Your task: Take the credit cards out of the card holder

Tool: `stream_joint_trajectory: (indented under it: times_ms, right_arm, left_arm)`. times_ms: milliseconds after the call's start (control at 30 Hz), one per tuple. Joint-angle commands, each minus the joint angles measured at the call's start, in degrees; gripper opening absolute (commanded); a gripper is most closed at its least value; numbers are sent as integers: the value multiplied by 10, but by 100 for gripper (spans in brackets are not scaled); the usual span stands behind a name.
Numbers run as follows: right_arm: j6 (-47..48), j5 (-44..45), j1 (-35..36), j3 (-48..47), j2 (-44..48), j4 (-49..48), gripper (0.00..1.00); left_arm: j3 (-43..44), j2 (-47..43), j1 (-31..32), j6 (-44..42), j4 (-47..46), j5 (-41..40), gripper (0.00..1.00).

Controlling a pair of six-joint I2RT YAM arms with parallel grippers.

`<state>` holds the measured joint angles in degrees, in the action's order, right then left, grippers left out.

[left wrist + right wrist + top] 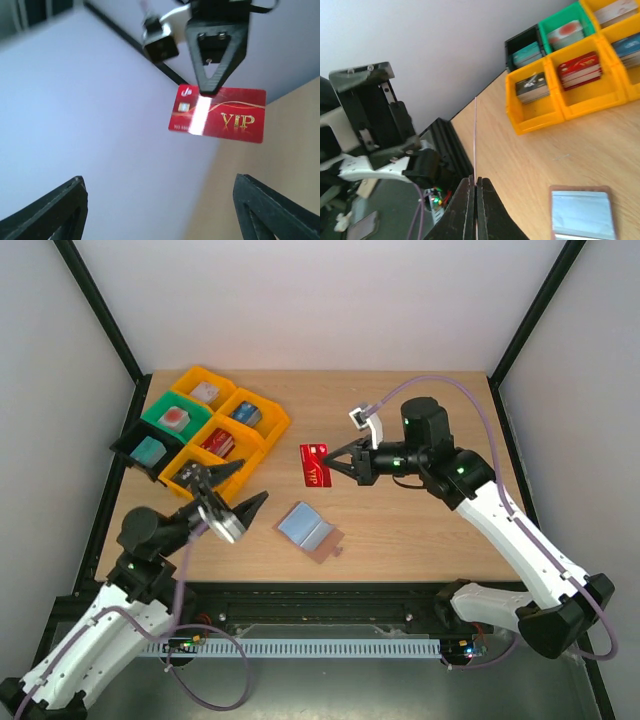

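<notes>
Yellow, green and black plastic bins point(280, 422) of stacked cards sit far left on the light wooden table point(420, 530). The left gripper point(255, 480) hovers with its jaws spread wide, holding nothing. Just right of it, the tan-brown leather-like card holder point(322, 546) lies open on the wood, with pale blue-grey plastic sleeves point(300, 523) showing inside. Further right, the right gripper point(335, 462) pinches a glossy red plastic card point(316, 463) lettered "VIP" in gold, held in the air.

Left jaws wide, right pinched
The left gripper point(236, 492) sits lower left of the top view, fingers spread; the right gripper point(337, 462) reaches in from the right toward centre, clamped on a red card point(316, 464).
</notes>
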<state>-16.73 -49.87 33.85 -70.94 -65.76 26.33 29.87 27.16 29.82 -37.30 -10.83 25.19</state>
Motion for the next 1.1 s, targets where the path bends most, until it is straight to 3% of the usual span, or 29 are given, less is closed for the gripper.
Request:
stream_joint_trajectory:
  times_ms: [0, 100, 267, 400, 667, 800, 1067]
  right_arm:
    - [-20, -72, 13, -30, -8, -5, 2]
    - [-44, -71, 29, -12, -6, -38, 2]
    - [-70, -59, 68, 5, -20, -80, 2]
    - [-67, -50, 89, -3, -41, -81, 2]
    - [-58, -39, 94, -3, -53, -82, 2]
    - [-11, -17, 91, -23, -51, -45, 2]
    - [-10, -29, 54, -30, -46, -18, 2]
  left_arm:
    - [-102, -13, 35, -550, -159, -49, 81]
    - [-118, 27, 35, -679, -247, -29, 81]
    - [-105, 104, 36, -762, -354, 9, 81]
    - [-100, 130, 36, -773, -382, 43, 79]
    - [-94, 119, 46, -768, -354, 53, 63]
    - [-97, 107, 47, -753, -340, 33, 62]
    - [-111, 73, 46, -731, -300, -6, 64]
